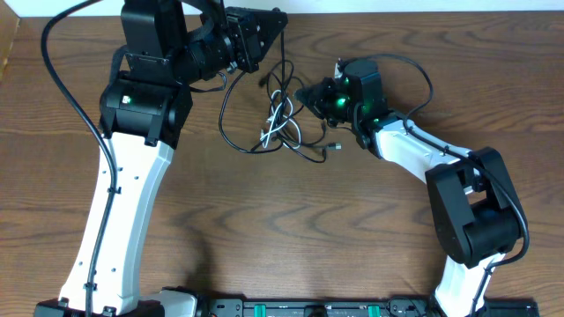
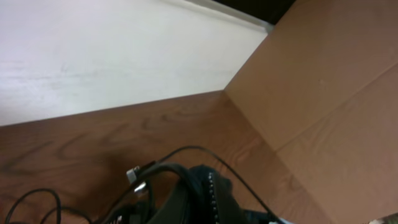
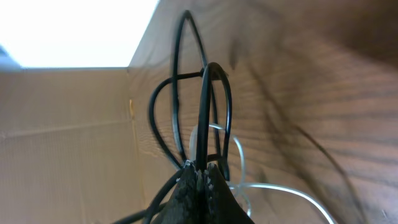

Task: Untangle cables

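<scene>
The right gripper (image 3: 200, 177) clenched the black cable (image 3: 204, 106), its loops stretching ahead. The white cable (image 1: 274, 121) lay just left. The left gripper (image 1: 269, 31) was closed.

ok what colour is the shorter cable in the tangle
White. The white cable shows best in the overhead view, among loops of the black cable.

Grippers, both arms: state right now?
Left gripper: closed.
Right gripper: closed on the black cable.
</scene>
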You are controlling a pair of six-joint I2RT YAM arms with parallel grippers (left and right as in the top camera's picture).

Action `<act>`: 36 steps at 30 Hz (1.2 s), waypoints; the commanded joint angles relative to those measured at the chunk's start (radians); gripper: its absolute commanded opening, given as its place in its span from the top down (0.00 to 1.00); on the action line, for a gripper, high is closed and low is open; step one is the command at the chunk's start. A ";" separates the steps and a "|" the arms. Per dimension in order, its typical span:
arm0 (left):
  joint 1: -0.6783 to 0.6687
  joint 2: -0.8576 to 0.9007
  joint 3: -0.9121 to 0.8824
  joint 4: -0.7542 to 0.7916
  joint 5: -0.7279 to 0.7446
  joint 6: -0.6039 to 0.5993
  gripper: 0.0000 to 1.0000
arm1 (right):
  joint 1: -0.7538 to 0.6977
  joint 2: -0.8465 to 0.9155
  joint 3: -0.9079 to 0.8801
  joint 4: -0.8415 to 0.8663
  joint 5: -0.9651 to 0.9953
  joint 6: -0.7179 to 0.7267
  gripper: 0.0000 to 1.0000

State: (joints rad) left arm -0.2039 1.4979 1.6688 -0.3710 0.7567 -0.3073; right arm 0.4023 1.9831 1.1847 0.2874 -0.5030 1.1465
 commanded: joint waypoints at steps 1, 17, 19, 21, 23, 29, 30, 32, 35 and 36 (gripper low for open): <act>0.002 0.002 0.016 -0.056 -0.069 0.050 0.92 | -0.006 -0.053 0.013 0.009 -0.029 -0.166 0.99; 0.067 0.130 0.002 -0.515 -0.672 0.051 0.87 | -0.043 -0.289 0.324 -0.773 0.111 -0.760 0.99; 0.093 0.179 0.002 -0.531 -0.671 0.051 0.79 | -0.045 -0.296 0.390 -0.863 0.109 -0.836 0.99; 0.114 0.225 0.002 -0.534 -0.660 0.052 0.57 | -0.043 -0.296 0.466 -0.959 0.109 -0.902 0.99; 0.126 0.261 0.002 -0.528 -0.616 0.071 0.44 | -0.042 -0.296 0.516 -1.015 0.120 -0.922 0.99; 0.130 0.303 0.002 -0.480 -0.226 0.331 0.36 | -0.042 -0.296 0.548 -1.059 0.124 -0.923 0.99; 0.131 0.303 0.002 -0.472 -0.124 0.377 0.36 | -0.042 -0.296 0.548 -1.062 0.124 -0.923 0.99; 0.131 0.303 0.002 -0.462 0.032 0.417 0.36 | -0.042 -0.296 0.548 -1.066 0.124 -0.923 0.99; 0.130 0.303 0.002 -0.449 0.198 0.446 0.36 | -0.042 -0.296 0.548 -1.071 0.124 -0.923 0.99; 0.130 0.303 0.002 -0.446 0.223 0.446 0.38 | -0.042 -0.296 0.548 -1.073 0.124 -0.923 0.99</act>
State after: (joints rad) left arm -0.0723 1.8107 1.6684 -0.8238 0.7090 0.0509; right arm 0.3592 1.7073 1.7103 -0.7856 -0.3836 0.2443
